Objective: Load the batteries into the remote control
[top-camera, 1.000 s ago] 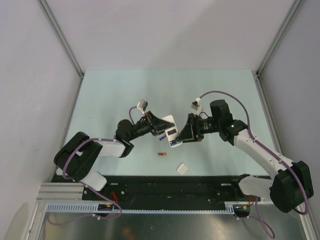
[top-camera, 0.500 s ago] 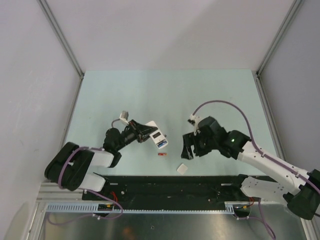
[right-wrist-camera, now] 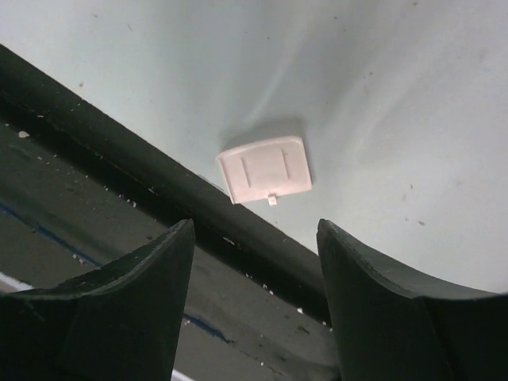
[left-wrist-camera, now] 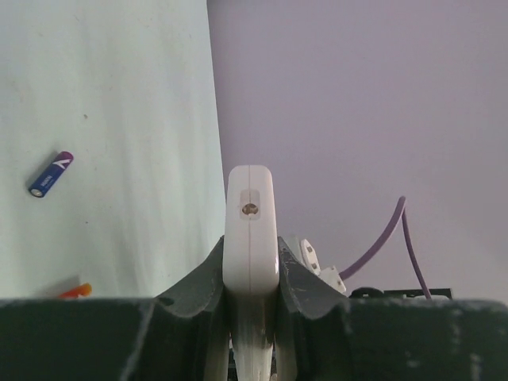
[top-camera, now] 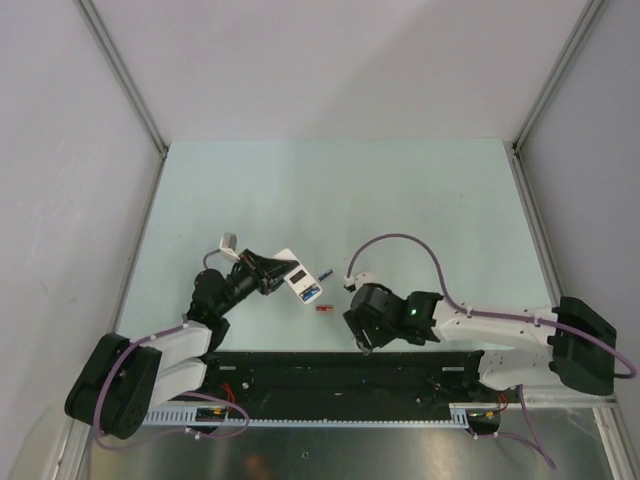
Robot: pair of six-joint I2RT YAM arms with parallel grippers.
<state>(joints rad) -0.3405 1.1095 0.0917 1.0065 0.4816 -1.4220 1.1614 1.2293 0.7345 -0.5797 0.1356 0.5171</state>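
Grey walls are seen around a pale green desk. Two robot arms are fixed at the near edge, next to a long black rail.

The remote control is found over the left middle part of the desk. It is held by the left tool, which is clamped on it with one dark finger pressed on each side. In the left wrist view the white end of the remote is seen sticking out past the fingers, and a small round dot is seen on that end. From above, a bit of bright blue is seen at the near end of the remote. It looks like a bright blue battery tucked inside, but this cannot be told for sure. The remote is held clear of the desk.

A dark blue-purple battery is left lying on the desk, just beside the remote on its right. A red battery is left lying a little nearer to the rail. The two are kept apart from each other and are not touched by any tool.

The right tool is held low near the black rail, to the right of the red battery. Its fingers are spread apart and nothing is gripped. A small white lid is seen flat on the desk below the gap, close to the rail. It is not touched by the fingers.

A purple cable is looped above the right arm.
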